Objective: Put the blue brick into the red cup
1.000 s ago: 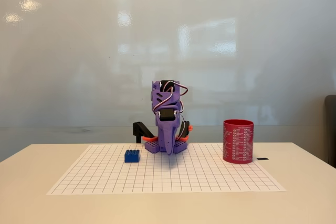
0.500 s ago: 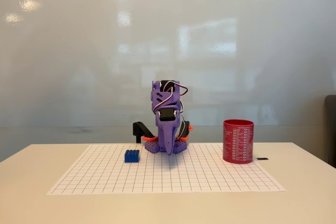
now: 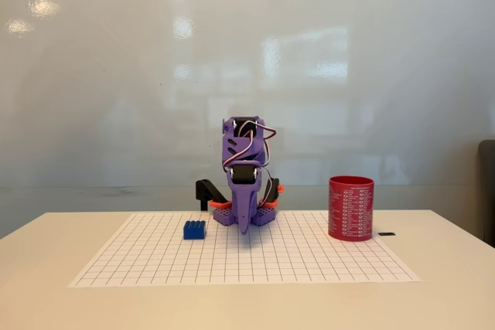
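Still apart: brick and cup

Small, bright-blue, studded on top, the blue brick (image 3: 194, 229) sits on the grid sheet (image 3: 309, 256), left of the purple arm (image 3: 246, 183). The red cup (image 3: 351, 208) stands upright, well apart at right. The claw (image 3: 244, 228) points down, empty; it is shut.
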Controlling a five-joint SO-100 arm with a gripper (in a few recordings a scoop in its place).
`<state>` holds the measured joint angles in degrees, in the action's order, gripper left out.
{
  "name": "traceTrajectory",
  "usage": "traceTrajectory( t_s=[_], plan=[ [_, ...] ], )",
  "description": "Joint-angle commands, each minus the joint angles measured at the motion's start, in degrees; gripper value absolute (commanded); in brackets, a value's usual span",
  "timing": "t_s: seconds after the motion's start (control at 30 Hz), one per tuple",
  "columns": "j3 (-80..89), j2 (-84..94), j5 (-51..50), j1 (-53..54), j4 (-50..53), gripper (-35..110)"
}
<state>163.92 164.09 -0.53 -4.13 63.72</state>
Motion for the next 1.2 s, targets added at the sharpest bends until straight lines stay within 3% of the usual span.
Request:
traceTrajectory(
  t_s=[0.0,0.27,0.6,1.03,1.17],
  plan=[
    [-16.8,-12.7,2.6,1.3,3.0,-1],
    [-40.4,-38.1,10.3,5.8,17.2,-1],
    [-58.7,-47.2,37.7,28.1,34.5,-1],
    [-41.6,-43.9,60.9,44.5,33.6,-1],
    [-35.1,-43.4,61.5,44.2,28.7,-1]
  ],
)
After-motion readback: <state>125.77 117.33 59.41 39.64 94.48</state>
